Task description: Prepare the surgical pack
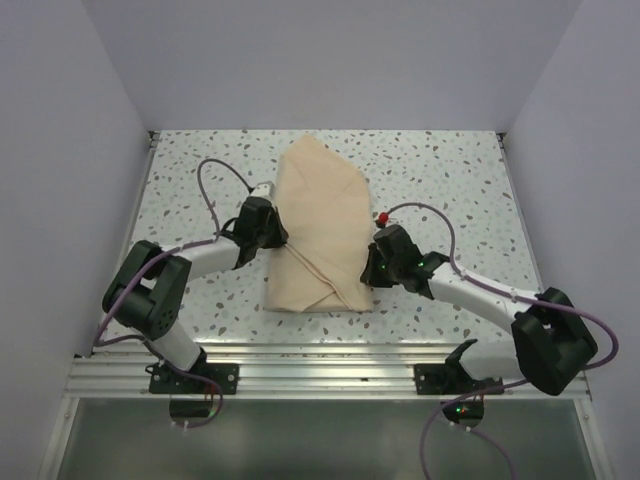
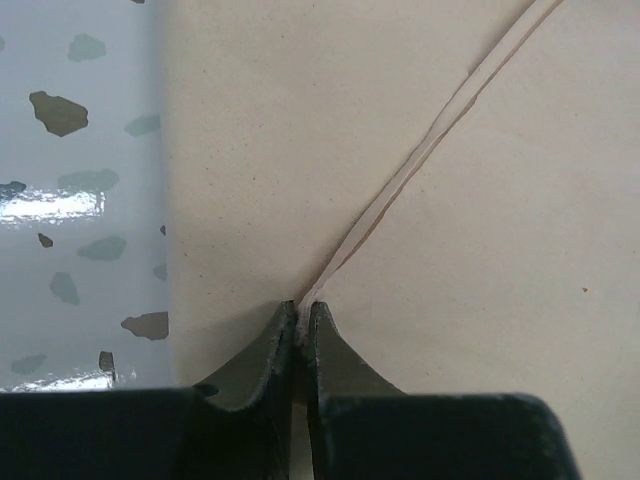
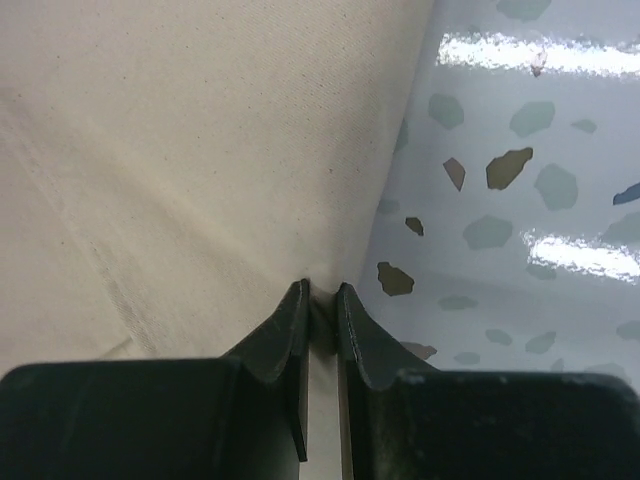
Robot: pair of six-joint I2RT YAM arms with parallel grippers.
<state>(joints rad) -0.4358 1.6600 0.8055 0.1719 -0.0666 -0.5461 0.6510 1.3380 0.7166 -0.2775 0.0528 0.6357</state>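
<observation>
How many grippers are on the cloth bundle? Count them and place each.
2. The left gripper pinches the cloth bundle at a fold seam near its left edge; the right gripper pinches its right edge. Neither is hidden.

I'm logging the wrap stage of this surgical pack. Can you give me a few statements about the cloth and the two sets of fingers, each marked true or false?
1. The beige cloth bundle lies folded on the speckled table. True.
2. The left fingers are closed on the cloth at its left edge. True.
3. The right fingers are spread wide, high above the cloth. False: they are closed on the bundle's right edge, down at table level.
4. A steel tray sits uncovered beside the bundle. False: no tray shows in any view.
</observation>
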